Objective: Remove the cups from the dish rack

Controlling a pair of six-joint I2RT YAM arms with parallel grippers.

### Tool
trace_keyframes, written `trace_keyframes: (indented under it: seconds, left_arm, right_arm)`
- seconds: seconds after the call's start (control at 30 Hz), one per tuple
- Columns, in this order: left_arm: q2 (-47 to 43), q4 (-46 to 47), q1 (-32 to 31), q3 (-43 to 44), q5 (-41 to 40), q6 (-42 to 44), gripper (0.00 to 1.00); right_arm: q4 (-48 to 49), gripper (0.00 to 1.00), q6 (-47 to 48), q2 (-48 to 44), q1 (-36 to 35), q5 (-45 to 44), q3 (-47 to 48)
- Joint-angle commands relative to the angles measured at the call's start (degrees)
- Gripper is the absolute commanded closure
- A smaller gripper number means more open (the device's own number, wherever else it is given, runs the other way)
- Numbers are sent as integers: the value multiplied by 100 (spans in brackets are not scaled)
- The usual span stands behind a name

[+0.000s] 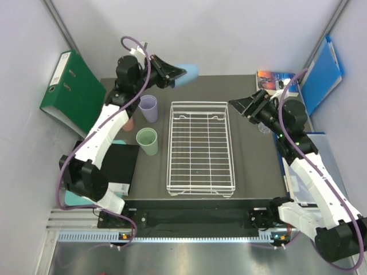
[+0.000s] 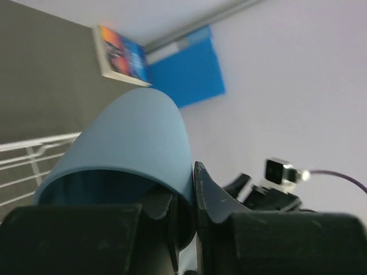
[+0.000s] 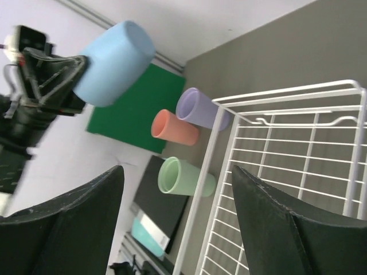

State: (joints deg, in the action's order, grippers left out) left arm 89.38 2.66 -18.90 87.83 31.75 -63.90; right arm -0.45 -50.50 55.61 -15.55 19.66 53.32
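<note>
My left gripper (image 1: 172,75) is shut on the rim of a light blue cup (image 1: 190,73) and holds it on its side in the air past the far-left corner of the dish rack (image 1: 200,104). In the left wrist view the cup (image 2: 133,146) fills the space at the gripper (image 2: 184,197), one finger inside the rim and one outside. The white wire rack holds nothing. A lilac cup (image 1: 148,107), a salmon cup (image 1: 128,123) and a mint cup (image 1: 147,141) stand on the table left of it. My right gripper (image 1: 242,106) is open and empty, right of the rack's far end.
A green binder (image 1: 71,91) leans at the far left, with a black notebook (image 1: 116,166) near the left arm. A blue folder (image 1: 322,74) and a book (image 1: 274,79) lie at the far right. A small clear glass (image 1: 264,127) sits by the right arm.
</note>
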Motion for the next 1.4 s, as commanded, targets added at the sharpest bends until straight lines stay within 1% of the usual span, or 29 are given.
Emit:
trace_keyframes:
  seconds: [0.0,0.03,0.07,0.1,0.13,0.17,0.23,0.27,0.33,0.37,0.47,0.67,0.73,0.8,0.83,0.93,1.13,1.37]
  left_arm:
    - [-124,-3558,-18,1637,-1606,1791,100]
    - [-45,-4049,-9,1936,-2506,2167,100]
    - [78,-4445,-9,2374,-2898,2310,100]
    - [114,-4858,-9,2518,-3424,2416,100]
    - [149,-5515,-9,2641,-4239,2461,100]
    - [158,-5756,0,2756,-4595,2539,100]
    - [88,-6065,-9,2713,-5202,2759,100]
    - [-16,-6084,26,2591,-5840,2873,100]
    - [-61,-6189,149,2511,-6258,3101,100]
    - [-61,-6215,393,2493,-6338,3138,100]
    - [-9,-6207,842,2414,-6339,3243,100]
    - [158,-6286,1370,2563,-6269,3138,100]
    - [176,-6286,1676,2459,-5892,3077,100]
    - [193,-6225,1854,2160,-5602,3024,100]
    - [263,-6225,2142,2003,-5252,3006,100]
    - [439,-6216,2494,1712,-4654,2953,100]
    - [913,-6277,2698,1536,-4248,2936,100]
    - [1476,-6286,2786,1676,-3984,2953,100]
  right_arm:
    - [-666,26,663,90,-185,-603,591]
    - [-763,26,699,133,-211,-682,688]
    - [-877,26,743,212,-255,-700,706]
    - [-939,26,830,248,-282,-744,741]
    - [-983,27,857,335,-308,-831,793]
    - [-1071,27,884,379,-352,-850,811]
    - [-1089,28,980,511,-422,-885,864]
    - [-1115,28,1016,547,-466,-902,882]
    - [-1150,29,1121,643,-597,-999,952]
    - [-1168,28,1147,687,-633,-1017,978]
    - [-1168,29,1209,854,-782,-1034,1057]
    - [-1291,29,1367,986,-1055,-1175,1172]
    - [-1300,29,1394,1004,-1116,-1210,1137]
    - [-1300,29,1420,995,-1134,-1236,1119]
    - [-1300,29,1420,1004,-1160,-1245,1119]
    - [-1344,29,1473,1004,-1213,-1289,1145]
    - [-1397,29,1640,942,-1284,-1491,1137]
    - [-1379,28,1675,1162,-1275,-1412,1172]
